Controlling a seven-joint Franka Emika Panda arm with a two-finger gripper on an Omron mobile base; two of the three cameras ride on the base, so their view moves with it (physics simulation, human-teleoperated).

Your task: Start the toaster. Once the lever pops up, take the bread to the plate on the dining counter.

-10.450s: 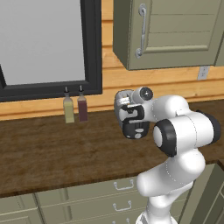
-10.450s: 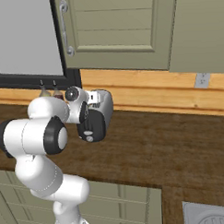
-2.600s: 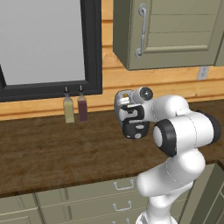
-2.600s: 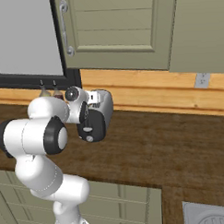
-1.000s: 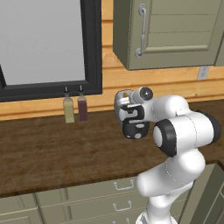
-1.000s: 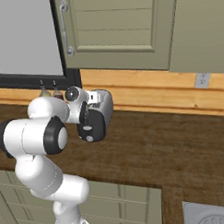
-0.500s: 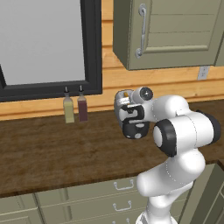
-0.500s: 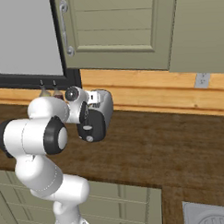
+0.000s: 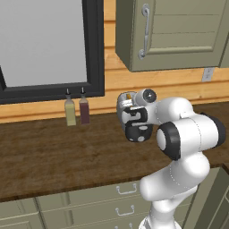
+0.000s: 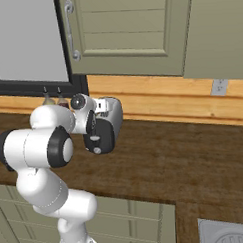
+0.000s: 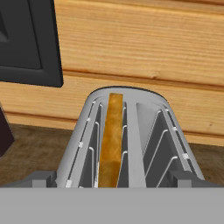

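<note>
Silver toaster [image 10: 111,120] on the dark worktop [image 10: 185,155] by the wood wall, largely hidden behind the hand in both base views | bread [image 11: 110,140] stands edge-up in its left slot | lever hard to make out | arm bent, gripper [image 9: 135,126] at the toaster's near end, jaws spread wide, empty

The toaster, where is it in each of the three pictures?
Left base view: the toaster peeks out at the middle, mostly behind the robot's arm, against the wooden wall.
Right base view: the toaster is left of the middle, behind the arm.
Hand view: the toaster sits bottom middle, seen from above, with the bread in its left slot.
Shared landmark: the black window frame.
</note>
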